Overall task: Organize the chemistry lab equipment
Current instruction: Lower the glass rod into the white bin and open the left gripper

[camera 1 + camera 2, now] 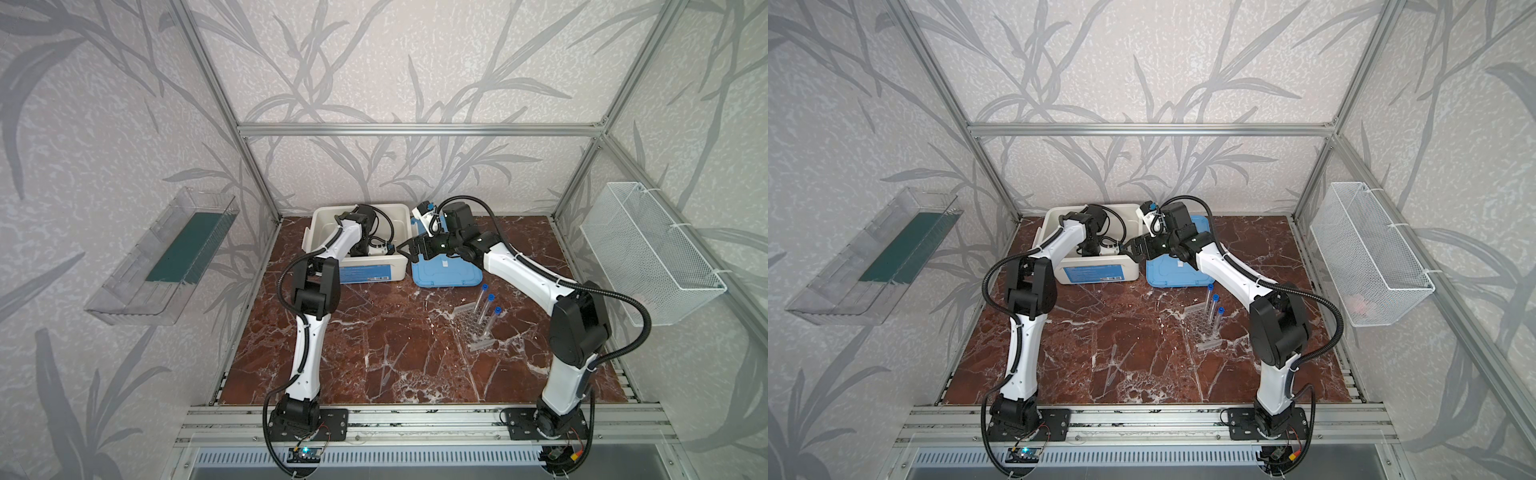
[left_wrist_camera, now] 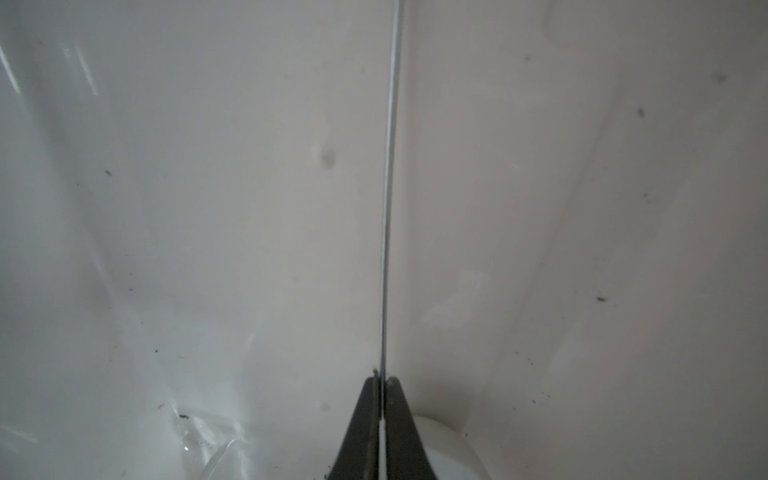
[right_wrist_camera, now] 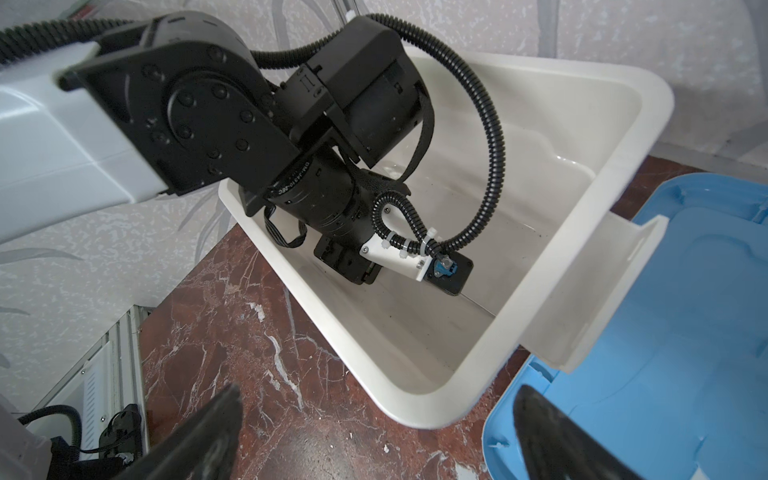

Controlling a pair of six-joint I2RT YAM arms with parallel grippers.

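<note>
Pinching thin glass rod (image 2: 388, 208) inside white tub (image 3: 415, 411) w/ left gripper (image 2: 383, 380), jaws nearly shut on it.
Empty right gripper (image 3: 374, 436) spread wide beside blue lid (image 3: 665, 332). Risk: slick rod may slip or snap vs tub wall on lift.

Little print is legible
The black motor housing (image 3: 320, 199) on the left arm carries white lettering ending "4310-2EC"; the blue label (image 1: 365, 275) on the white tub (image 1: 397, 262) is too small to read.
</note>
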